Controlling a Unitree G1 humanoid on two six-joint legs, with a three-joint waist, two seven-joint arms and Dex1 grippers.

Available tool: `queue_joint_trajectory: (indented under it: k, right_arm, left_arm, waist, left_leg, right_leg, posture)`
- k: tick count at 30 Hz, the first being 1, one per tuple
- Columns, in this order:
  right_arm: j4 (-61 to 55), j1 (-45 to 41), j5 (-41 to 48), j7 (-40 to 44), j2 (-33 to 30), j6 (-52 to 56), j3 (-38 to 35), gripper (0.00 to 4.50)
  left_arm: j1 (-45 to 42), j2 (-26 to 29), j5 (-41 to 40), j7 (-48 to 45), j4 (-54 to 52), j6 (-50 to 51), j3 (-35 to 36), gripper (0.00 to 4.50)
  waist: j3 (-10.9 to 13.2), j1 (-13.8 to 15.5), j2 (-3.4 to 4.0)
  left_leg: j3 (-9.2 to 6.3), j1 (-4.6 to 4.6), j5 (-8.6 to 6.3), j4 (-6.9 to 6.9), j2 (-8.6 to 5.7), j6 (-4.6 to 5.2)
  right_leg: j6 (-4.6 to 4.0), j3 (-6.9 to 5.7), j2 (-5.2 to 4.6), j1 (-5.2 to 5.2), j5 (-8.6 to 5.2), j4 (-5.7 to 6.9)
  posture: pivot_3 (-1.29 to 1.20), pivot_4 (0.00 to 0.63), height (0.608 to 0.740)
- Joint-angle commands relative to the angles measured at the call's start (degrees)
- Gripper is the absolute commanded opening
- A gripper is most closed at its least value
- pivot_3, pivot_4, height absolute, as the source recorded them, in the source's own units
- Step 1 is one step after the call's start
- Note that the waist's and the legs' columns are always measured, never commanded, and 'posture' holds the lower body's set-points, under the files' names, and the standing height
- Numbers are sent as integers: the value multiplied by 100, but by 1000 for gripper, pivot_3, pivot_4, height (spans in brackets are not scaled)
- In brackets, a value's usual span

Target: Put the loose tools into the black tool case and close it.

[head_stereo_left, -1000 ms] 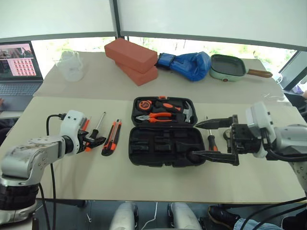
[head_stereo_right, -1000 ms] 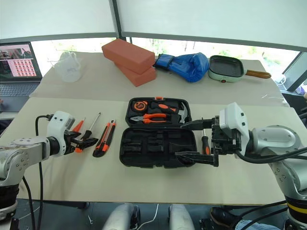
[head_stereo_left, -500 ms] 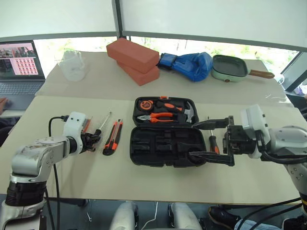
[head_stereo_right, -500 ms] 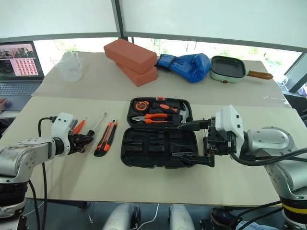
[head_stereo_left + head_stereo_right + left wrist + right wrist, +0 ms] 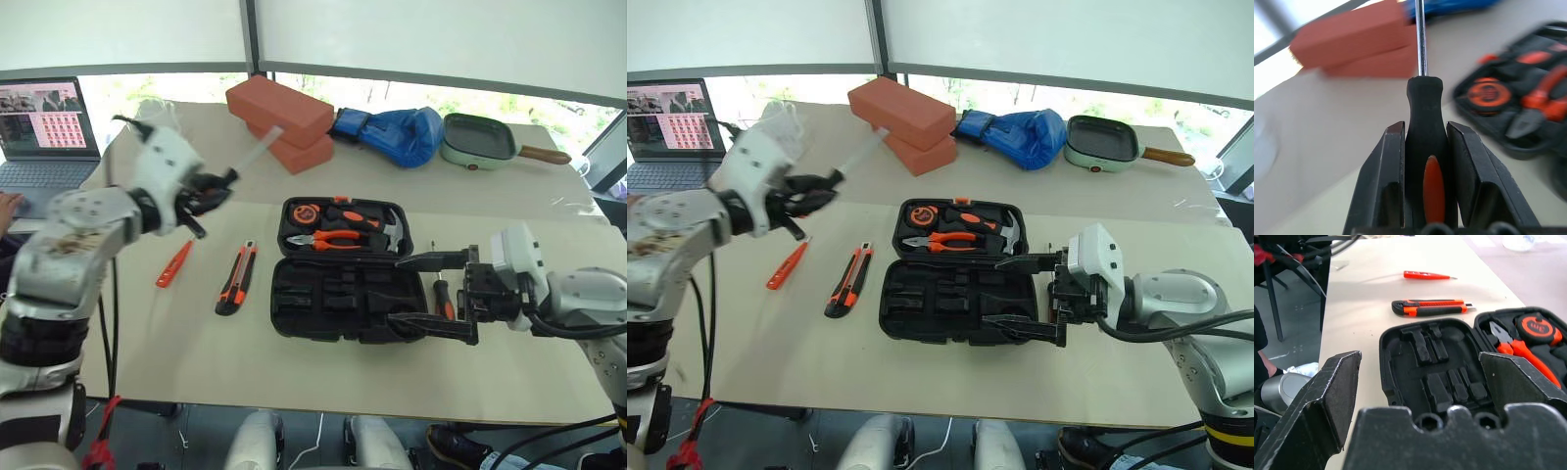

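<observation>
The black tool case lies open in the middle of the table, its lid half holding pliers, a hammer and an orange tape measure. My left gripper hangs above the table left of the case, shut on a black-and-orange screwdriver whose shaft points toward the bricks. The slim orange tester screwdriver and the utility knife lie on the table below it. My right gripper stands open over the case's right end, holding nothing. Beneath it, between its fingers, lies a second screwdriver.
Two red bricks, a blue glove and a green pan sit at the back. At the far left are a laptop and a person's hand. Bare table lies in front of the case.
My left gripper closed on the screwdriver and lifted it off the table, up and to the right, rolling the wrist. The right gripper has stayed in place. The camera shifted slightly.
</observation>
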Motion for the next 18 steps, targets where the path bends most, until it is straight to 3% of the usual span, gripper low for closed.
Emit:
queue_joint_trajectory:
  k: [1,9,18]
  right_arm:
    - [-142,208,-10,-186,42,-119,-327,4500]
    - [-612,780,70,-628,115,-49,-643,4500]
    - [-925,1075,285,-1057,140,83,-904,4500]
  left_arm:
    - [-579,-387,634,-817,392,-894,-1033,843]
    - [-1080,-1068,1613,-1840,1622,-2151,-2192,843]
    - [-1157,-1473,2091,-2081,2267,-2395,-2253,843]
  waist:
    - [0,9,-1]
    - [0,-53,1]
    - [0,-4,1]
  left_leg:
    - [11,-3,0,2,1,0]
    - [10,-19,0,13,8,1]
    - [-21,-32,-2,36,8,6]
  right_leg:
    - [0,0,3,-2,0,1]
    - [1,4,18,-14,-1,4]
    - [7,-1,15,-12,0,7]
  posture:
    - [0,150,738]
    - [0,150,738]
    - [0,150,738]
